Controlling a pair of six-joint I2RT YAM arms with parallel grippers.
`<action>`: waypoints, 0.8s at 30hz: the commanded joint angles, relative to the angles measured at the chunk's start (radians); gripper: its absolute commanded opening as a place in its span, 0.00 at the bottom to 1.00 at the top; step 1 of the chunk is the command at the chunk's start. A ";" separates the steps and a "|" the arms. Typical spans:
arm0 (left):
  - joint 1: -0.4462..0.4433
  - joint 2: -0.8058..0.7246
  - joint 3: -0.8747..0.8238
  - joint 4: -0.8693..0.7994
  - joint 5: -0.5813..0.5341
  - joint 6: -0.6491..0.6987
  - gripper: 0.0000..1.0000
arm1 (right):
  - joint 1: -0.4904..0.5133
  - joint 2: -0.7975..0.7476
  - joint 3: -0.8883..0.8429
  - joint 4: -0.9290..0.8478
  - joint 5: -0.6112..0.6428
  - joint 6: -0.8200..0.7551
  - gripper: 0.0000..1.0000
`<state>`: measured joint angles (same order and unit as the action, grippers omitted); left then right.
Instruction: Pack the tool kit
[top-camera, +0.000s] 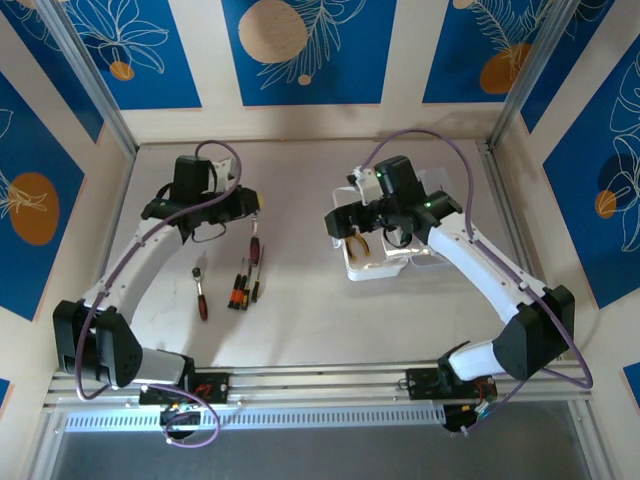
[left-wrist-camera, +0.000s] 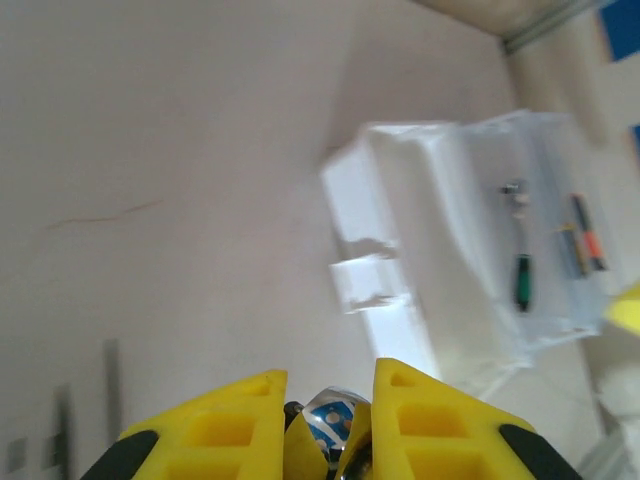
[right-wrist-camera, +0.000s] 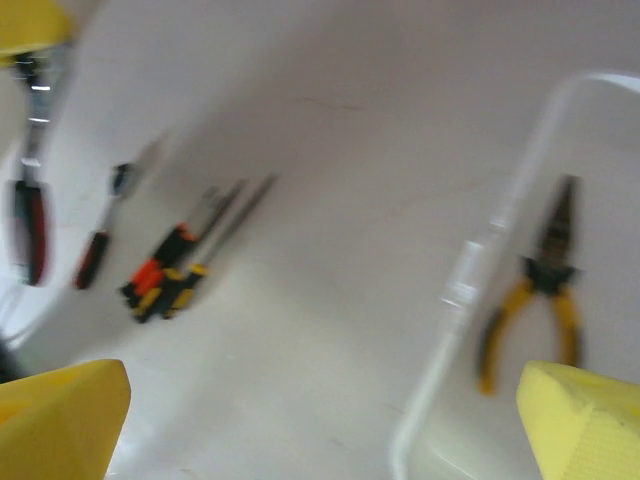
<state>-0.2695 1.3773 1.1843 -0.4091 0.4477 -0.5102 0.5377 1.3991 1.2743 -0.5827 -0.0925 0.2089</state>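
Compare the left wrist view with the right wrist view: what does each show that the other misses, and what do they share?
Left wrist: a green-handled tool seen within the translucent case. Right wrist: the open right claw, yellow-handled pliers in the case, plus a red-handled ratchet and screwdrivers loose on the table. Both: the case, the table, and the left claw shut on a metal-tipped tool.
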 joint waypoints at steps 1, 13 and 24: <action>-0.062 -0.010 0.030 0.168 0.105 -0.123 0.00 | 0.057 0.015 -0.026 0.133 -0.118 0.052 0.99; -0.218 0.099 0.088 0.341 0.091 -0.216 0.00 | 0.127 0.068 -0.046 0.284 -0.179 0.126 0.97; -0.234 0.105 0.097 0.369 0.092 -0.228 0.00 | 0.146 0.140 -0.023 0.321 -0.195 0.166 0.71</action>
<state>-0.4923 1.4921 1.2411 -0.0986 0.5125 -0.7284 0.6750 1.5291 1.2411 -0.2798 -0.2569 0.3565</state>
